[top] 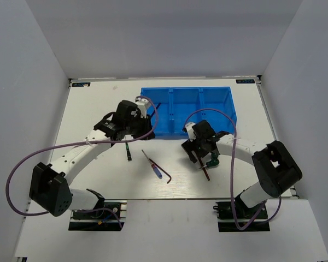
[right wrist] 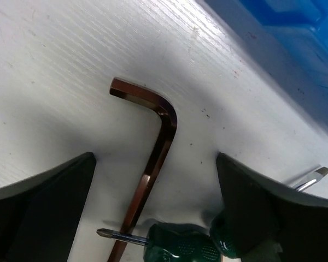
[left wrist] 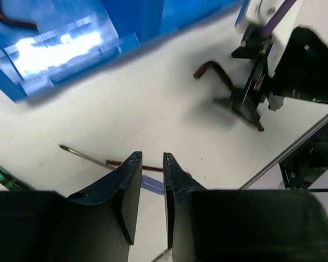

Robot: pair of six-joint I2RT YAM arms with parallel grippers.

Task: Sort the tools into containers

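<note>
The blue three-compartment tray (top: 217, 95) stands at the back, with a hex key (left wrist: 11, 19) in its left compartment. My left gripper (top: 132, 128) hovers by the tray's front left corner; its jaws stand a narrow gap apart and are empty (left wrist: 152, 155). Below it lie a blue-handled screwdriver (top: 153, 164) and a hex key (top: 167, 176). A green-handled screwdriver (top: 128, 150) lies to the left. My right gripper (top: 199, 152) is wide open, low over a brown hex key (right wrist: 158, 147) that lies between its fingers. A green screwdriver (right wrist: 180, 243) lies across that key's lower end.
White walls enclose the table on three sides. The table's near edge runs just in front of the tools (top: 169, 197). The right arm's purple cable (top: 229, 123) loops over the tray's front right corner.
</note>
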